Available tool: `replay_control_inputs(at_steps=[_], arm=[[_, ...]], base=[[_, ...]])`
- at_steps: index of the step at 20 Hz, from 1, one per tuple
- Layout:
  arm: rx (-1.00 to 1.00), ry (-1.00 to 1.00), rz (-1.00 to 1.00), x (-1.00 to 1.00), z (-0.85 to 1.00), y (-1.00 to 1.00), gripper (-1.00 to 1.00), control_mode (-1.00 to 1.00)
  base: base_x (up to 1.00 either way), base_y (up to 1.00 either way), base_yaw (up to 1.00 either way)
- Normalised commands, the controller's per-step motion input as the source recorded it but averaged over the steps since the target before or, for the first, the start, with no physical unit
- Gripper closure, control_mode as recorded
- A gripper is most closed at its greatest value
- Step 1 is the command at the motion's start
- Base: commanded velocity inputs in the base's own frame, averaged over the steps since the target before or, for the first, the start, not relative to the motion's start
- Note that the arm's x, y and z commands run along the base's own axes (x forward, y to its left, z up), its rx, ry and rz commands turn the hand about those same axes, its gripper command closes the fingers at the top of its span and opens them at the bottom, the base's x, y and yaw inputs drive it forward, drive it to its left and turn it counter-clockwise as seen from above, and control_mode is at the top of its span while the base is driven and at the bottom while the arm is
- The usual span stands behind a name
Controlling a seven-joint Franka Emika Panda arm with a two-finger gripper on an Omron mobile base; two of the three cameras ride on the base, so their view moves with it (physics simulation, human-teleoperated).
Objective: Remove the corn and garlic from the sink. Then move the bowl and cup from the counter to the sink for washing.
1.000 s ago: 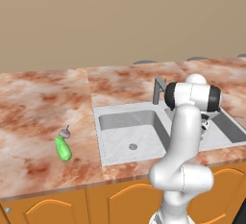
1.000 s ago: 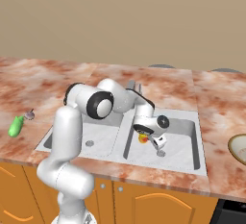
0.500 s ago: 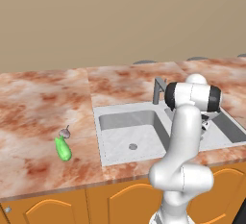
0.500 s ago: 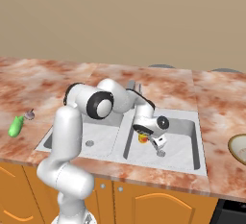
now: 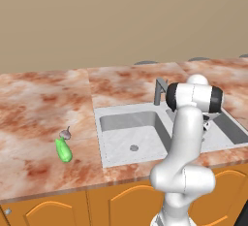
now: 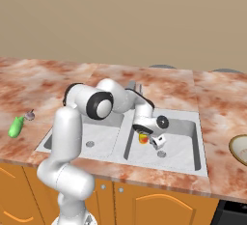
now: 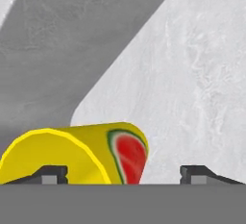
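I see the fingers (image 7: 54,172) spread apart beside the yellow cup (image 6: 143,138) in the sink's (image 6: 166,159) right basin; corn (image 5: 63,150) and garlic (image 5: 65,134) lie left of the sink on the marbled worktop (image 5: 38,104).

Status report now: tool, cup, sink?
Tool open. Cup beside the tips, in right sink basin. Bowl waits on counter.

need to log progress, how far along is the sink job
Done: corn and garlic lie on the counter, out of the sink. Also done: the cup lies in the right basin beside the open gripper fingers. Left: the bowl, on the counter.
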Motion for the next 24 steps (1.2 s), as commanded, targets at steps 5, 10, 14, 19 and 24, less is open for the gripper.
replay_control_inputs(at_steps=[5,10,14,19,24], arm=[[0.00,-0.02,0.00,0.04,0.00,0.11,-1.00,-1.00],[0.00,-0.04,0.00,0.06,0.04,0.13,-1.00,-1.00],[0.00,-0.05,0.00,0.01,0.09,0.07,-1.00,-1.00],[0.00,-0.05,0.00,0.00,0.16,0.01,-1.00,-1.00],[-0.02,-0.01,0.00,0.00,0.20,0.00,-1.00,-1.00]], base=[[0.00,0.00,0.00],[0.00,0.00,0.00],[0.00,0.00,0.00],[0.00,0.00,0.00],[0.00,0.00,0.00]])
